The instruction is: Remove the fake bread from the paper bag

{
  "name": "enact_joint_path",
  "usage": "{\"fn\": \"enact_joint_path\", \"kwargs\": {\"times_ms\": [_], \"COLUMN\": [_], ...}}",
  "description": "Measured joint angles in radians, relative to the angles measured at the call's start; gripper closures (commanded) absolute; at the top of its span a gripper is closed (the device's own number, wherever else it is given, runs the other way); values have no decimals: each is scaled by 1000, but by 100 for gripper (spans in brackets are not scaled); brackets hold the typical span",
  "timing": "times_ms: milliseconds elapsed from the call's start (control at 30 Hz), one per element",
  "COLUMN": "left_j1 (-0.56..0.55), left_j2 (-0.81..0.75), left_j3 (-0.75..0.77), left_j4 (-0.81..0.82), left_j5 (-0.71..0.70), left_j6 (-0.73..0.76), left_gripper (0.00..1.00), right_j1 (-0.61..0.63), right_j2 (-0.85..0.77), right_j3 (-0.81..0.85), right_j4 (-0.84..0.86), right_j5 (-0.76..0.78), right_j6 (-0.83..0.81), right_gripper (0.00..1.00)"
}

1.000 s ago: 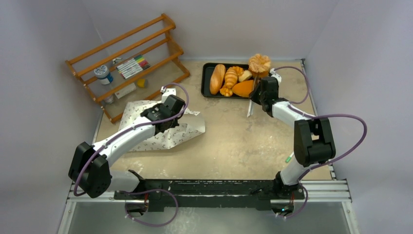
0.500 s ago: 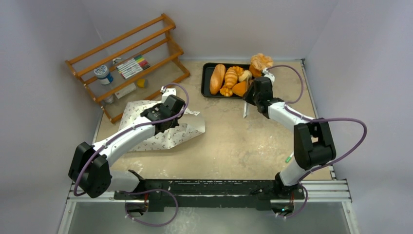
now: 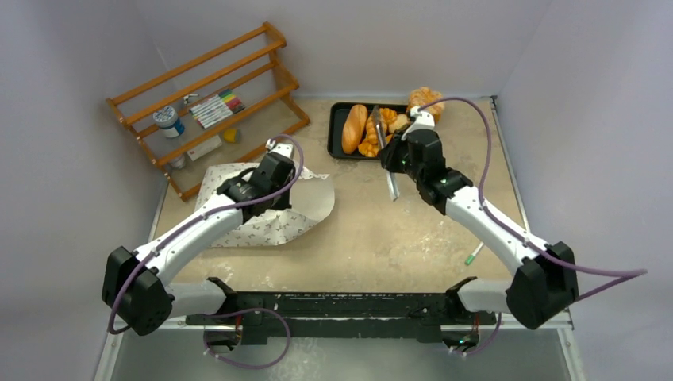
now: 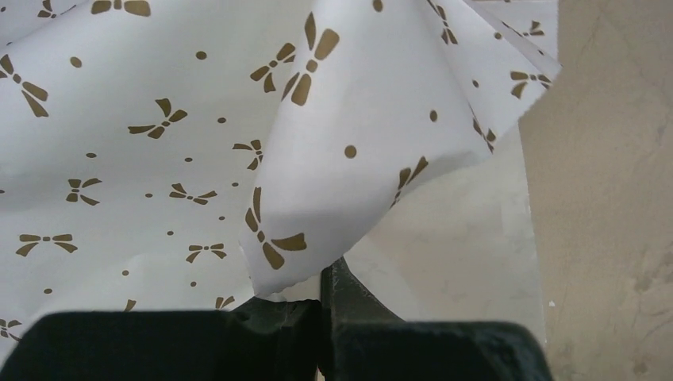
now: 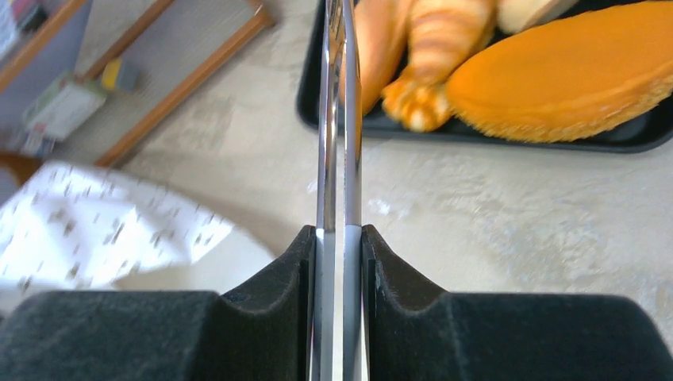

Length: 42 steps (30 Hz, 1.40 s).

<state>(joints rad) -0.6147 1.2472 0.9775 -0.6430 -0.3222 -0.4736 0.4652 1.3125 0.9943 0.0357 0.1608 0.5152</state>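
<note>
The paper bag [image 3: 266, 214], white with small brown bow marks, lies crumpled at the table's left. My left gripper [image 3: 268, 176] is shut on its edge; in the left wrist view a fold of the bag [image 4: 159, 159] rises just past the closed gripper [image 4: 325, 274]. Several fake bread pieces lie in the black tray [image 3: 336, 147], with a round flower-shaped bun [image 3: 426, 101] at its far right corner. My right gripper [image 3: 395, 155] is shut on metal tongs [image 3: 390, 178]. In the right wrist view the tongs [image 5: 337, 119] point over the tray [image 5: 313, 99], beside an orange loaf [image 5: 571, 75].
A wooden rack [image 3: 206, 103] with markers and a jar stands at the back left. A green pen [image 3: 474, 254] lies on the table at the right. The bag [image 5: 95, 230] shows blurred to the left in the right wrist view.
The right arm swung left, away from the tray's right end. The round bun that the tongs held now rests at the tray's far right corner. The left arm shifted slightly with the bag.
</note>
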Motion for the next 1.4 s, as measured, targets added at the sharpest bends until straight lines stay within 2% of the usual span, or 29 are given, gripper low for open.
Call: {"fn": "enact_joint_path", "kwargs": {"times_ms": [267, 633, 833, 1067, 1400], "left_j1": [-8, -74, -145, -151, -169], "left_j2": [-11, 35, 86, 73, 32], "left_j3": [40, 84, 130, 143, 160], "left_j4": [-80, -175, -252, -311, -363], "left_j5": [84, 29, -66, -148, -161], "left_j6": [93, 96, 55, -4, -36], "left_gripper": [100, 100, 100, 100, 100], "right_j1": [171, 332, 447, 546, 623], "right_j2": [-212, -409, -360, -315, -158], "right_j3": [-94, -136, -135, -135, -136], "right_j4": [-169, -365, -405, -404, -315], "right_j5": [-101, -221, -263, -289, -280], "right_j6": [-100, -171, -178, -164, -127], "right_gripper": [83, 83, 83, 83, 84]}}
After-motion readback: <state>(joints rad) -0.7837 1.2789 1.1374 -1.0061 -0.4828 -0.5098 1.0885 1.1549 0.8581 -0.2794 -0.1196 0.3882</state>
